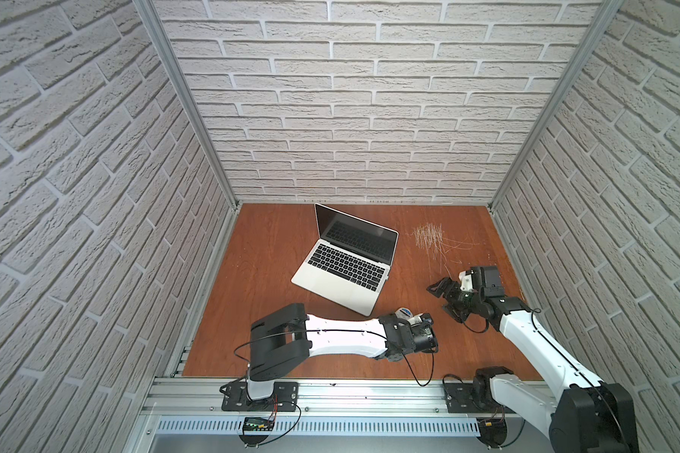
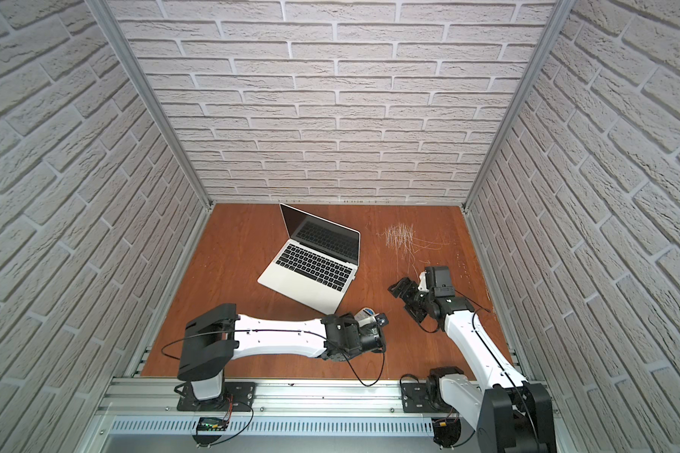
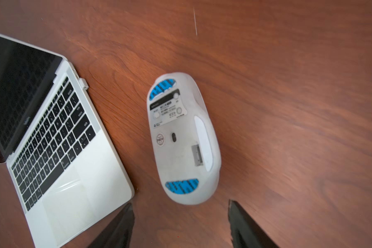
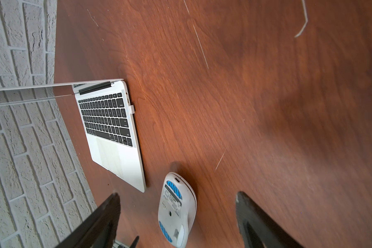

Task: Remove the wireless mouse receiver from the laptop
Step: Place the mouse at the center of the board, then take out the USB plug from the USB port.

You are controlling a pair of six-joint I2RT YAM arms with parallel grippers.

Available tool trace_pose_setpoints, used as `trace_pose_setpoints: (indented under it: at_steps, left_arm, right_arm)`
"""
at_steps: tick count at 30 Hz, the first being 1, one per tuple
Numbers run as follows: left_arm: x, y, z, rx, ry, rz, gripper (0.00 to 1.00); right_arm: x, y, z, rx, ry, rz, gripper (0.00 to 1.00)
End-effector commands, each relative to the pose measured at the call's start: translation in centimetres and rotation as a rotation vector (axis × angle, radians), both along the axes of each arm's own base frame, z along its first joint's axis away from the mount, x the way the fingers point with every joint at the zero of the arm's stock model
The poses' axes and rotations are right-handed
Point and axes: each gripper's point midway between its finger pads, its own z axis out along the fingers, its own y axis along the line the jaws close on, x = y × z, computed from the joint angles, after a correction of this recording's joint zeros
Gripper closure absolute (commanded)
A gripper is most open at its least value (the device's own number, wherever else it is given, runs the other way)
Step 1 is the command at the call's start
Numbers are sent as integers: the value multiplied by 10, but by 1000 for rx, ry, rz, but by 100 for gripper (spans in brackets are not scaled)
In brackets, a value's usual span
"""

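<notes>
The silver laptop (image 1: pixel 344 270) (image 2: pixel 311 270) stands open on the wooden table, screen toward the back wall. The wireless mouse receiver (image 3: pixel 83 83) (image 4: pixel 131 108) is a tiny pale stub plugged into the laptop's right side edge near the hinge; it shows faintly in a top view (image 1: pixel 386 277). My left gripper (image 1: pixel 415 317) (image 3: pixel 180 209) hovers just off the laptop's front right corner, open, with nothing between its fingers. My right gripper (image 1: pixel 441 298) (image 4: pixel 177 194) is open and empty, to the right of the laptop and pointing toward it.
A white mouse (image 3: pixel 182 139) (image 4: pixel 176 211) lies underside up, blue pads showing, just beyond the left fingertips, right of the laptop's front corner. Pale scratches (image 1: pixel 428 237) mark the table at the back right. Brick-patterned walls enclose three sides; an aluminium rail (image 1: pixel 350 396) runs along the front.
</notes>
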Motion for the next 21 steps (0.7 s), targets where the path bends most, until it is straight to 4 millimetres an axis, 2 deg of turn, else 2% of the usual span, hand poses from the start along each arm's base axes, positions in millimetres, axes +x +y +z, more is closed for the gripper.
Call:
trace_pose_setpoints:
  at_steps: [1,4,7,10,12,15,16,21]
  left_arm:
    - [0,-5,36,-163,-27,25,26]
    - [12,9,65,-309,-58,125,25]
    - [30,36,80,-474,-40,285,26]
    - [49,75,83,-672,18,490,27]
    - [61,109,74,-783,56,661,27]
    - [67,157,46,-914,168,906,28]
    - [66,169,36,-934,194,955,28]
    - [60,217,11,-976,212,1196,32]
  right_arm:
    - [16,2,20,-30,-85,72,15]
    - [26,6,31,-74,-125,162,17]
    - [35,9,35,-156,-136,271,21]
    - [40,22,29,-256,-124,412,23]
    - [45,35,25,-326,-108,509,23]
    - [52,54,12,-464,-75,670,26]
    - [54,60,4,-509,-65,733,27]
    - [73,86,-10,-675,-119,959,30]
